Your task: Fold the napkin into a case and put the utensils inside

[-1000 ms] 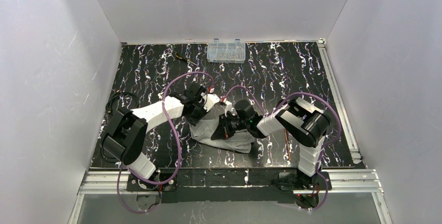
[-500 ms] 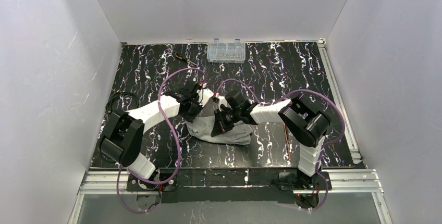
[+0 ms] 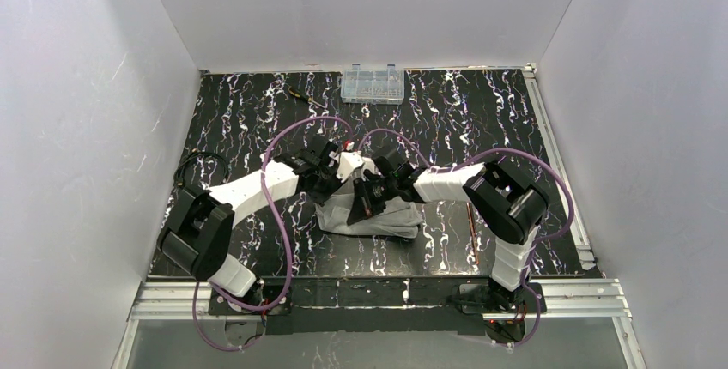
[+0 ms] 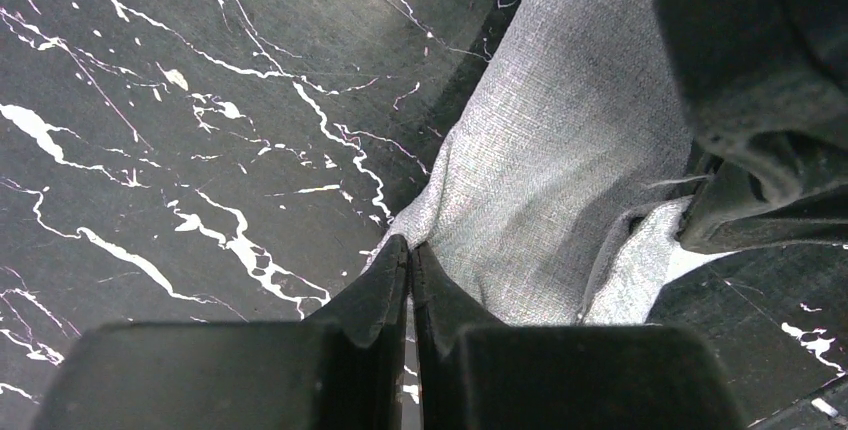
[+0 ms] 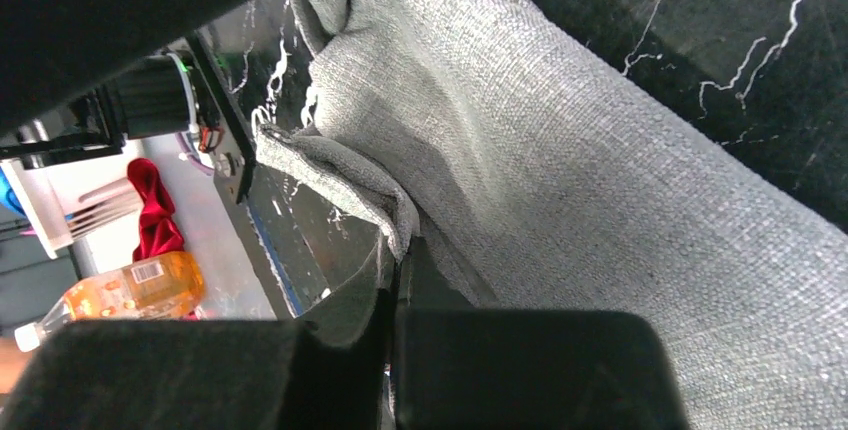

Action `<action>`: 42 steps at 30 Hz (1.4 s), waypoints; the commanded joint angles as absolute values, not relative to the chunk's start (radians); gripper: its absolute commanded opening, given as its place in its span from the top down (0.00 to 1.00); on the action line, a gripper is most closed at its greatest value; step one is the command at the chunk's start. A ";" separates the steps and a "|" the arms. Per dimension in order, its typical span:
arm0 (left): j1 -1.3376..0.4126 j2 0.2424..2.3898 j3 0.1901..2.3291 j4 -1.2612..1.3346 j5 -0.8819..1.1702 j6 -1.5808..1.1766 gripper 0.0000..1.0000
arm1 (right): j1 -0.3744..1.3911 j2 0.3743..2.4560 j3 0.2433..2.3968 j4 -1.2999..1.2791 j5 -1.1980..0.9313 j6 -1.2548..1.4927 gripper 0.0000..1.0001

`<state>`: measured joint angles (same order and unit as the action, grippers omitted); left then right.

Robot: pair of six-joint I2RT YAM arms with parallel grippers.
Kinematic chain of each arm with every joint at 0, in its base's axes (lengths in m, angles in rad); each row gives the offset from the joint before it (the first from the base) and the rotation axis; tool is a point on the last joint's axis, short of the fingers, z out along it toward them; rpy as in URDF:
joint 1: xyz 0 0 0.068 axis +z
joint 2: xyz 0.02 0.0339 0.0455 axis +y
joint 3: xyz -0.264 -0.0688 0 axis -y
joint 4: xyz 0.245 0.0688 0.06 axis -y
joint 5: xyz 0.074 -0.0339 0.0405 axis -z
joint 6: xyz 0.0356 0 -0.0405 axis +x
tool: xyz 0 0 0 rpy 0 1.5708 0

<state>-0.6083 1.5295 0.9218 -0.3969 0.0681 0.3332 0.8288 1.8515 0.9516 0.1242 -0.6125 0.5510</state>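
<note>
The light-grey napkin (image 3: 382,218) lies bunched on the black marbled table between the two arms. One part of it is lifted. My left gripper (image 4: 410,246) is shut on an edge of the napkin (image 4: 560,140), which hangs away from its tips. My right gripper (image 5: 400,248) is shut on a folded-over edge of the cloth (image 5: 560,160). In the top view, the left gripper (image 3: 347,178) and the right gripper (image 3: 364,201) sit close together above the napkin's back edge. A thin copper-brown utensil (image 3: 471,233) lies on the table just beside the right arm.
A clear plastic compartment box (image 3: 372,83) stands at the back edge, with a small screwdriver (image 3: 300,96) to its left. Purple cables loop over both arms. White walls close in three sides. Beyond the table's edge, an orange bottle (image 5: 130,290) and a red cloth (image 5: 150,210) show in the right wrist view.
The right gripper has moved a little toward the back and left of the table, staying close to the left gripper with the napkin held. The cloth has been drawn back and to the right, into a flatter, narrower shape.
</note>
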 commanded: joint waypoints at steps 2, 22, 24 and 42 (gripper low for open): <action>-0.611 1.477 0.900 -0.396 0.098 0.370 1.00 | 0.794 1.861 0.982 0.184 -0.653 0.602 0.99; -0.612 1.482 0.905 -0.386 0.114 0.380 1.00 | 0.790 2.020 1.190 -0.128 -0.672 0.467 0.99; -0.611 1.481 0.900 -0.388 0.116 0.382 1.00 | 0.789 2.026 1.152 -0.078 -0.675 0.495 0.99; -0.615 1.491 0.919 -0.397 0.147 0.406 1.00 | 0.789 2.094 1.332 -0.210 -0.731 0.549 0.97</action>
